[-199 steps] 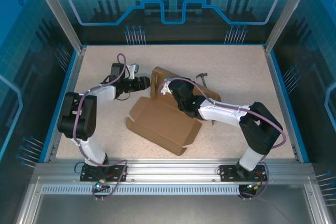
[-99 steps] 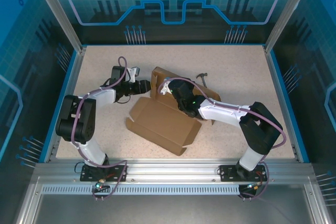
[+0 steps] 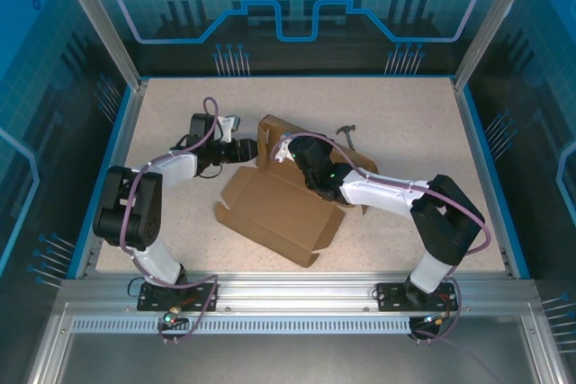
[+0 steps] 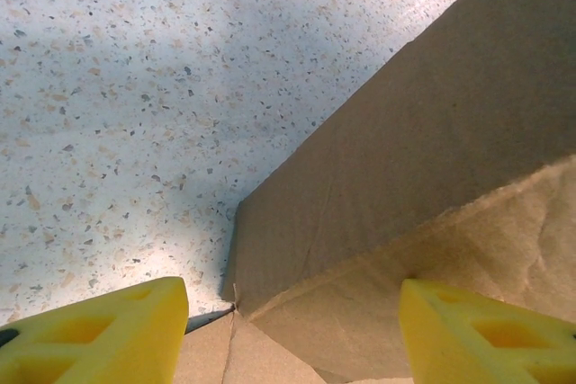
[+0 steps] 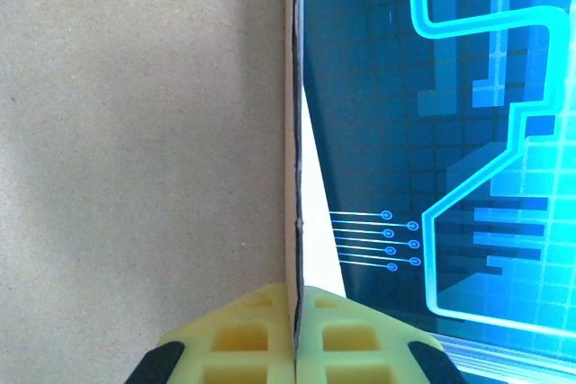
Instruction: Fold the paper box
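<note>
The paper box (image 3: 279, 213) is a brown cardboard sheet lying mid-table, with one wall (image 3: 268, 132) standing up at its far end. My right gripper (image 3: 292, 157) reaches over the sheet and is shut on the top edge of an upright panel (image 5: 144, 132). That edge runs straight up from between the yellow pads (image 5: 243, 339) of the right gripper (image 5: 295, 334). My left gripper (image 3: 245, 150) is at the left end of the raised wall. In the left wrist view the left gripper (image 4: 292, 334) is open, with a box corner and a flap (image 4: 405, 168) between its fingers (image 4: 99, 330).
A small dark hammer (image 3: 346, 134) lies just behind the box on the right. The speckled tabletop (image 3: 180, 105) is bounded by blue rails and transparent enclosure walls. Both arm bases stand at the near edge.
My left arm has shifted a little, bringing its gripper slightly closer to the box's raised wall. The right arm and the box have stayed put.
</note>
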Controlling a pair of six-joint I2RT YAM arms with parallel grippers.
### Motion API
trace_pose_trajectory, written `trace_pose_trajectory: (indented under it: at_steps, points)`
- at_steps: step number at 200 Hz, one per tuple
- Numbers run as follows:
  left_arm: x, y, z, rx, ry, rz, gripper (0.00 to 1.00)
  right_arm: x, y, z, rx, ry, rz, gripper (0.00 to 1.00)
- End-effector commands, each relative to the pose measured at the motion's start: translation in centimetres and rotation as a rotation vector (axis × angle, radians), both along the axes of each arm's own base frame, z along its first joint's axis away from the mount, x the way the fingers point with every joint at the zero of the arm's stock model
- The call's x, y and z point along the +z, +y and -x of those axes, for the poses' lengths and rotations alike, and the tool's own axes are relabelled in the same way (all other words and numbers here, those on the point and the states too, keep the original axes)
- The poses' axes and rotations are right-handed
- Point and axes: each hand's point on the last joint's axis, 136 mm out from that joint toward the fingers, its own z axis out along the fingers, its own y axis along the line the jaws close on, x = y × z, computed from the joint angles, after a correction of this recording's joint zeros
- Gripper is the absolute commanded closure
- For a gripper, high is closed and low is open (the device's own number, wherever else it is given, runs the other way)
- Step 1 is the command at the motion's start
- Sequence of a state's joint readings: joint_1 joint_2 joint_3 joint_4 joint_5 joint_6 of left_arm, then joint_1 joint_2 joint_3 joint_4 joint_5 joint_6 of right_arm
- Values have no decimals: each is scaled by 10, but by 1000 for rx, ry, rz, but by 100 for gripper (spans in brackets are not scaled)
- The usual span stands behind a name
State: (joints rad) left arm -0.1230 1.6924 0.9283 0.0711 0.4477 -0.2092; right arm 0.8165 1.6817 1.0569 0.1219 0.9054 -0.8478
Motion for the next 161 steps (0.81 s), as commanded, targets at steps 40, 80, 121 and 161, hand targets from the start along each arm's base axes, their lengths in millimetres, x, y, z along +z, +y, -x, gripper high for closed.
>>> trace_pose_trajectory:
  at_steps: [40, 80, 121, 161]
  points:
    - [14, -15, 7, -96, -31, 27, 35, 3, 5, -2, 14, 17, -29, 100]
    - [16, -15, -1, -96, -49, 22, 33, 1, 6, -2, 15, 25, -31, 100]
    - [18, -15, -17, -86, -70, 12, 30, -3, 7, -3, 18, 36, -28, 100]
    - [22, -19, -24, -93, -110, -3, 30, -3, 9, -3, 28, 43, -25, 100]
